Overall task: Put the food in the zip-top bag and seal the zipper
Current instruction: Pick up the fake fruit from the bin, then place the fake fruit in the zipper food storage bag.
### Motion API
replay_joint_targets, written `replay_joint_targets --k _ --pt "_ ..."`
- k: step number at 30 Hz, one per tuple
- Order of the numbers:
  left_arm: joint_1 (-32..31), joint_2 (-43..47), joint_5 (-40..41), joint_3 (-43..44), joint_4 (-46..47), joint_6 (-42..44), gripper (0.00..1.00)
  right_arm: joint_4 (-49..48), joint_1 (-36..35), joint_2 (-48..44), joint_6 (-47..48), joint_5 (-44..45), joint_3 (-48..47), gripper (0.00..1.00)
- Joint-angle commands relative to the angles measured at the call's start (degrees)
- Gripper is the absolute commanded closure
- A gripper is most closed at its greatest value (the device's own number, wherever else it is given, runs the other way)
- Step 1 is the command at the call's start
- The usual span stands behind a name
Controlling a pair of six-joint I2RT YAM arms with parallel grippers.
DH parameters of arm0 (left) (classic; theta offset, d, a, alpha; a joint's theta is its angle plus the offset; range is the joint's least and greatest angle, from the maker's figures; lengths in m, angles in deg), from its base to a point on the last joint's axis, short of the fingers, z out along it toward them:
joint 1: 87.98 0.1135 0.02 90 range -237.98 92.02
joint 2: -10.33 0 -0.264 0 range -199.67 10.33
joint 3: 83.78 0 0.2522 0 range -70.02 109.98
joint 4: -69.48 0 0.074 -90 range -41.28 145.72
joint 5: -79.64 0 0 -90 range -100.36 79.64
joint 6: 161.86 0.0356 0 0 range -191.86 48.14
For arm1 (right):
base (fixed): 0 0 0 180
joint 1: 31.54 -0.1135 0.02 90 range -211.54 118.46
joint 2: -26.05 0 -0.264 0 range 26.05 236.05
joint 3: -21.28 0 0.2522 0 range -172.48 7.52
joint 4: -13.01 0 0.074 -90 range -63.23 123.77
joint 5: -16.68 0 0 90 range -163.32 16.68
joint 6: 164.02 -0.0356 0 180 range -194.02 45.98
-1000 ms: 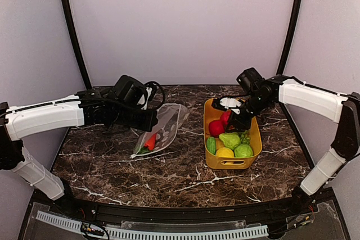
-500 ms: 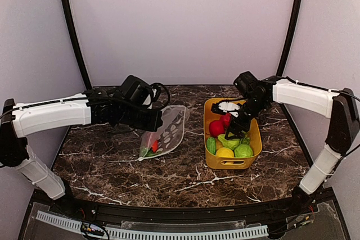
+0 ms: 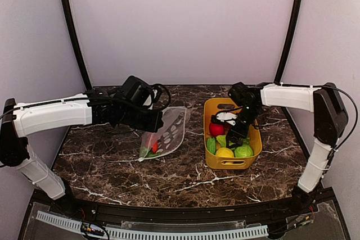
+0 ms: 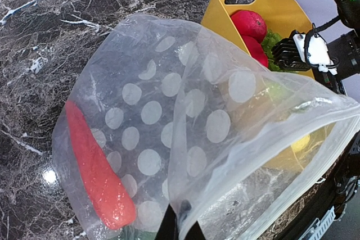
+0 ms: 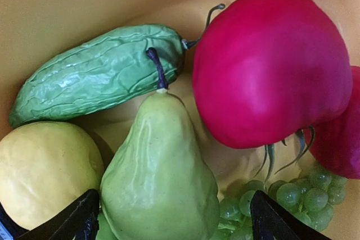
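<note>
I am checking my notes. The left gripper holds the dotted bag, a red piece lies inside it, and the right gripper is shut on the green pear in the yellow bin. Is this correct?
Not quite: the right gripper is open, its fingertips apart on either side of the green pear, as the right wrist view shows. The rest is correct.

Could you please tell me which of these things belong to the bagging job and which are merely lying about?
Part of the job: zip-top bag, red piece already inside it, pear, red tomato, lemon, green cucumber, grapes.
Just lying about: yellow bin holding the loose food, marble table.
</note>
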Motion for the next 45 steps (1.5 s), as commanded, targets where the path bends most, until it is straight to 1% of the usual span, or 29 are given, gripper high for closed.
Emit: replay_joint_targets --k 1,4,7,8,12,16,19,22,25,28,31,34,38,40,45 --pt "0.22 1.29 -0.73 0.11 -0.88 0.05 0.99 1.29 0.29 2.12 -1.54 -0.24 -0.59 0.13" --pt "0.2 1.64 -0.76 -0.25 -0.81 -0.38 0.99 1.95 0.47 2.67 -2.1 -0.89 -1.15 0.24" --pt "0.2 2.04 -0.99 -0.27 -0.92 -0.64 0.99 3.68 0.62 1.33 -2.53 -1.52 -2.4 0.4" --pt "0.2 2.1 -1.04 -0.34 -0.93 -0.77 0.99 4.02 0.56 0.3 -2.55 -1.58 -2.69 0.43" --pt "0.2 2.19 -1.31 -0.12 -0.57 -1.48 0.99 5.89 0.55 -5.22 -2.27 -1.63 -3.96 0.47" --pt "0.2 1.22 -2.13 0.8 0.2 -2.52 0.99 8.0 0.56 -10.87 -2.37 -4.97 -6.3 0.49" --pt "0.12 -0.73 -3.99 2.67 0.53 -4.04 0.99 6.79 0.56 -15.23 -2.54 -10.75 -6.32 0.51" --pt "-0.03 -2.54 -4.82 4.2 0.96 -5.72 0.99 4.72 0.49 -19.15 -2.99 -19.58 -5.54 0.5" --pt "-0.9 -3.84 -5.15 6.28 1.5 -7.61 0.99 1.94 0.3 -21.53 -6.15 -29.0 -7.1 0.51" --pt "-1.78 -6.17 -4.93 9.12 1.18 -9.4 0.99 -1.21 -0.09 -21.71 -11.09 -40.62 -8.78 0.51" --pt "-2.97 -7.83 -3.84 12.3 1.59 -11.61 0.99 -3.75 -1.81 -20.12 -15.05 -47.11 -11.32 0.52" --pt "-3.88 -9.31 -2.71 14.13 2.75 -14.12 0.99 -6.79 -3.2 -18.43 -18.74 -49.61 -14.23 0.52" --pt "-5.1 -9.73 0.39 15.8 4.26 -17.24 0.99 -11.79 -4.27 -16.52 -23.43 -50.27 -17.14 0.52" --pt "-5.6 -9.22 1.71 15.82 4.92 -18.86 0.99 -13.95 -4.8 -15.57 -24.99 -49.14 -17.62 0.52" --pt "-6.27 -5.93 4.15 14.37 7.93 -23.35 0.99 -18.35 -5.79 -13.44 -28.79 -45.17 -15.46 0.49"
